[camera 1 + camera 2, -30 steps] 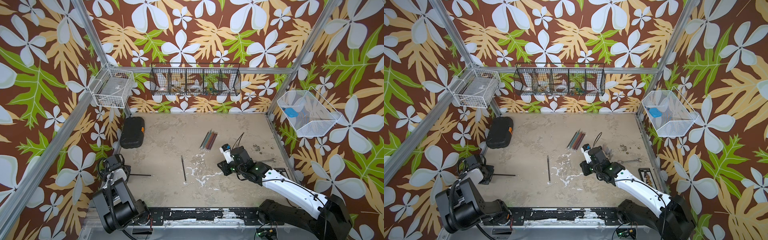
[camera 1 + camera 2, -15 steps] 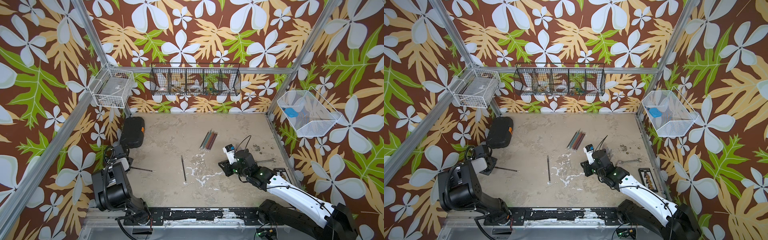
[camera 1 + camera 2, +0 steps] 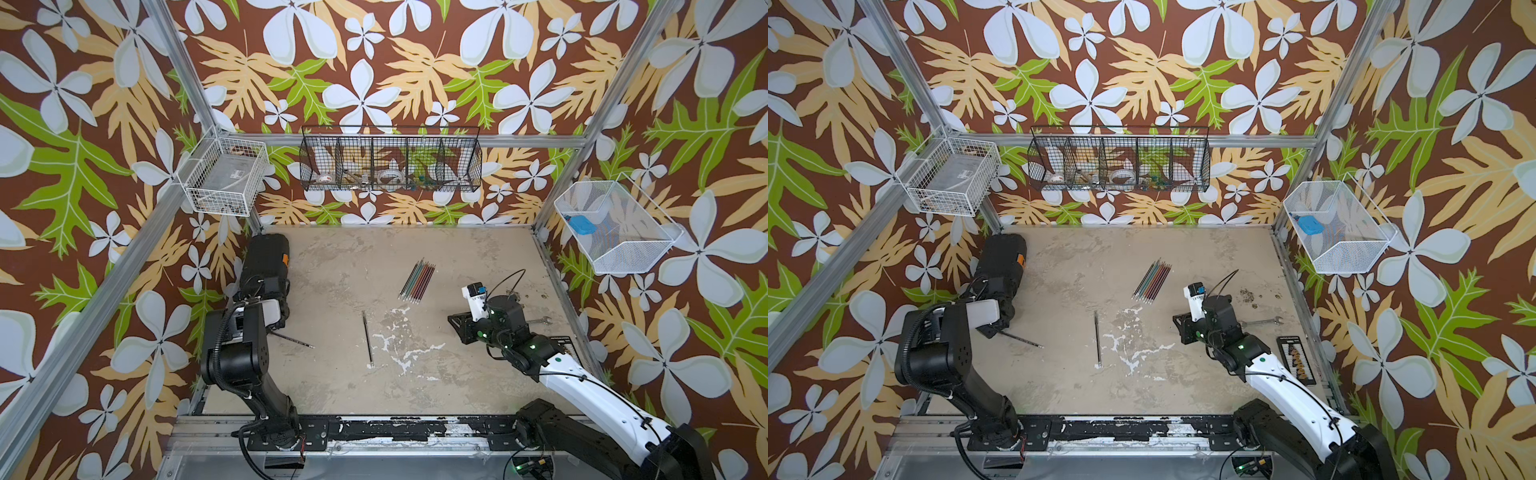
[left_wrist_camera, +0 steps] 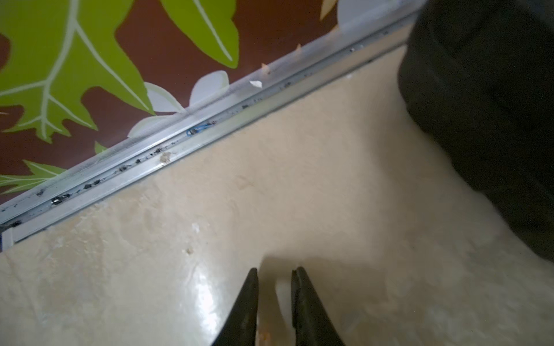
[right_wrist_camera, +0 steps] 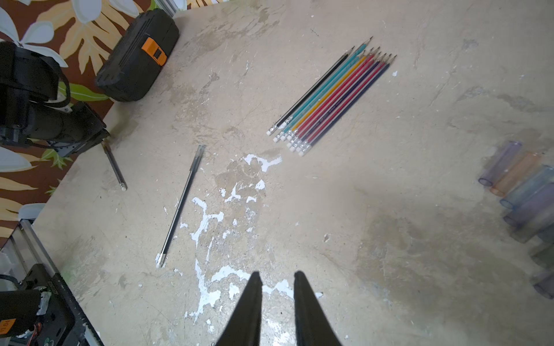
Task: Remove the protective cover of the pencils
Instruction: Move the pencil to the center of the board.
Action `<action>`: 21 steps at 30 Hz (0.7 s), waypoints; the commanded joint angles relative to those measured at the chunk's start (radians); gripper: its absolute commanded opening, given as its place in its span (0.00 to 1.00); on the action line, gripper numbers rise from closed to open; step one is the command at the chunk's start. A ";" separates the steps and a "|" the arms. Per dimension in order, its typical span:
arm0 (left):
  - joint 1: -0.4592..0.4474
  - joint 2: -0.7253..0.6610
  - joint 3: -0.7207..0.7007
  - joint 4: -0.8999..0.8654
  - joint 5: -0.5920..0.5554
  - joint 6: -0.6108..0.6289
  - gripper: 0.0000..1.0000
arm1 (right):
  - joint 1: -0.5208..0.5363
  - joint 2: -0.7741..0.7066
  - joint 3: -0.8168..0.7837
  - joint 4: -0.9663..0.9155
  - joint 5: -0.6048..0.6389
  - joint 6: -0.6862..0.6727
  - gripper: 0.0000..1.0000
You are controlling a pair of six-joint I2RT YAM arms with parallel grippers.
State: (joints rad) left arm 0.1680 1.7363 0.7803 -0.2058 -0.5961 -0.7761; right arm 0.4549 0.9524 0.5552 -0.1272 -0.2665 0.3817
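the counter [image 5: 389,194] is matt, rough, its coating chipped white; the pencils [image 5: 332,96] look smooth and glossy; the case [image 5: 135,57] is ribbed black plastic.

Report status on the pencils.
Left gripper at stray pencil, grip unclear. Right gripper slightly open, empty. Pencils grouped mid-table, tips bare, nothing blocking.

The table held about ten bundled pencils [image 5: 329,96], two loose pencils [image 5: 181,206], one case [image 5: 138,57], one wrench [image 3: 1262,322]; the walls held three baskets [image 3: 390,158].

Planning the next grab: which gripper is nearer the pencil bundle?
Right. The right gripper hovers right of the pencil bundle, toward the robot; the left gripper is far off, beside the black case.
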 commanded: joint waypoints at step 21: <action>-0.129 -0.118 -0.011 -0.369 0.386 -0.003 0.23 | -0.065 0.008 -0.013 0.052 -0.082 0.002 0.23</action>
State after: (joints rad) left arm 0.0574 1.6093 0.7734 -0.4000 -0.3855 -0.7872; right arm 0.3908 0.9638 0.5430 -0.0975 -0.3408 0.3855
